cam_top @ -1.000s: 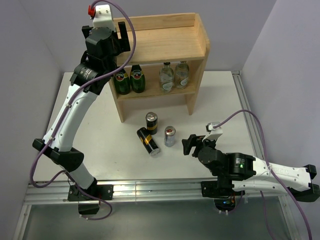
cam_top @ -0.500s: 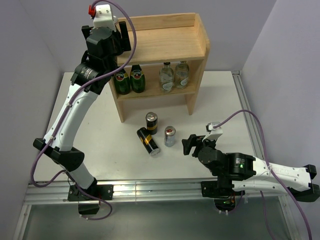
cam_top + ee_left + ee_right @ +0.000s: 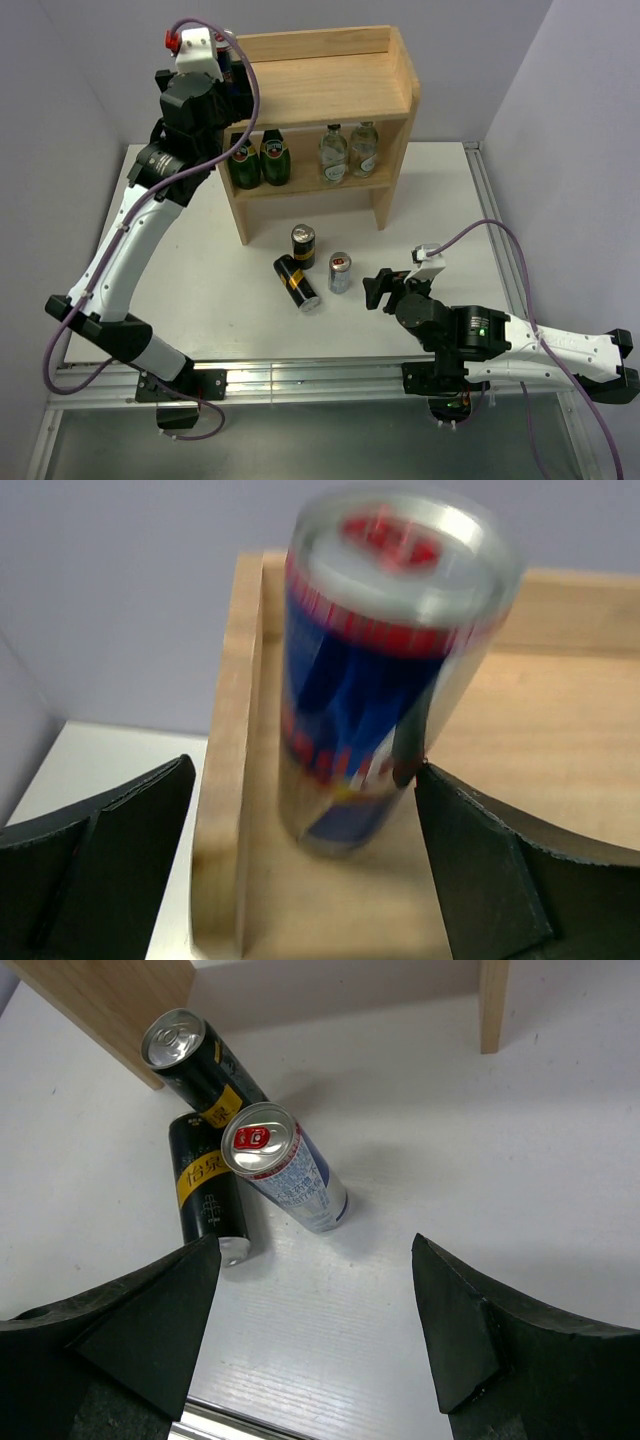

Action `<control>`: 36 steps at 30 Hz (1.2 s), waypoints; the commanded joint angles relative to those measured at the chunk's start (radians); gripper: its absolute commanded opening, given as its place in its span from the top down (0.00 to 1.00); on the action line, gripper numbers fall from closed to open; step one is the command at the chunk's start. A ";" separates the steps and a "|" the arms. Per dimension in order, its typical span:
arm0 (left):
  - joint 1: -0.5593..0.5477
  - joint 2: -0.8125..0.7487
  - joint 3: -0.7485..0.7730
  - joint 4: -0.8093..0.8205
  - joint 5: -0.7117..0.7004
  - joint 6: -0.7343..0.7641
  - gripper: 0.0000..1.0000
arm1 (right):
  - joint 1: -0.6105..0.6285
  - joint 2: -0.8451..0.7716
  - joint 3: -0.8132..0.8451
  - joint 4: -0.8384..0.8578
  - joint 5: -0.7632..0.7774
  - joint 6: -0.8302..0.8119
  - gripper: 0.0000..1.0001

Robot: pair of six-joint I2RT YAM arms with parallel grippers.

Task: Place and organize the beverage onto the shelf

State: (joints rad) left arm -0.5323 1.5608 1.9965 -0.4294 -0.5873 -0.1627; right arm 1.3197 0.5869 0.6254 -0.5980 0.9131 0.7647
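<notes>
A blue-and-silver can (image 3: 385,670) stands upright in the left front corner of the wooden shelf's top board (image 3: 520,740). My left gripper (image 3: 305,810) is open, one finger on each side of the can and both apart from it. In the top view the left wrist (image 3: 205,85) covers that corner of the shelf (image 3: 330,85). Two clear bottles (image 3: 347,150) stand on the lower tier. On the table, a second blue-and-silver can (image 3: 285,1170) and one black-and-gold can (image 3: 195,1060) stand upright, and another black-and-gold can (image 3: 208,1195) lies on its side. My right gripper (image 3: 315,1330) is open and empty just short of them.
Two green glass bottles (image 3: 258,158) stand at the left of the lower tier. The raised rim (image 3: 230,740) of the top board runs close along the can's left side. The shelf's right leg (image 3: 490,1005) stands behind the cans. A metal rail (image 3: 320,372) runs along the table's near edge.
The left gripper's jaws have spread a little wider around the blue-and-silver can, which stands on the top board. The left wrist has shifted slightly left. The right arm has not moved.
</notes>
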 commanded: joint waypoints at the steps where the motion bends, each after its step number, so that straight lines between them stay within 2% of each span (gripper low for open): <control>1: -0.011 -0.068 -0.067 -0.111 0.020 -0.050 0.01 | 0.006 0.013 -0.012 0.030 0.038 0.001 0.16; 8: -0.066 -0.205 -0.165 -0.123 -0.002 -0.060 0.01 | 0.004 0.021 -0.010 0.027 0.043 0.004 0.16; 15: -0.176 -0.330 -0.214 -0.227 -0.028 -0.126 0.01 | 0.006 0.044 -0.003 0.018 0.050 0.013 0.16; 18: -0.257 -0.412 -0.318 -0.264 -0.025 -0.199 0.01 | 0.006 0.054 -0.001 0.015 0.053 0.015 0.15; 20: -0.317 -0.476 -0.445 -0.261 0.010 -0.274 0.01 | 0.006 0.059 0.002 0.012 0.055 0.016 0.15; 24: -0.420 -0.573 -0.726 -0.166 0.066 -0.379 0.01 | 0.004 0.076 0.008 -0.006 0.078 0.044 0.15; 25: -0.438 -0.600 -0.842 -0.094 0.072 -0.388 0.01 | 0.004 0.079 0.008 -0.019 0.098 0.054 0.15; 30: -0.566 -0.619 -1.129 0.111 0.132 -0.468 0.05 | 0.004 0.057 0.002 -0.025 0.116 0.076 0.15; 33: -0.662 -0.575 -1.238 0.274 0.126 -0.492 0.05 | 0.004 0.042 -0.001 -0.025 0.118 0.077 0.15; 36: -0.704 -0.506 -1.306 0.412 0.136 -0.500 0.05 | 0.004 0.037 -0.003 -0.023 0.116 0.074 0.15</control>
State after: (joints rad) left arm -1.2007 1.0302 0.7254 -0.2867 -0.4725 -0.6174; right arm 1.3197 0.6373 0.6205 -0.6197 0.9833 0.8181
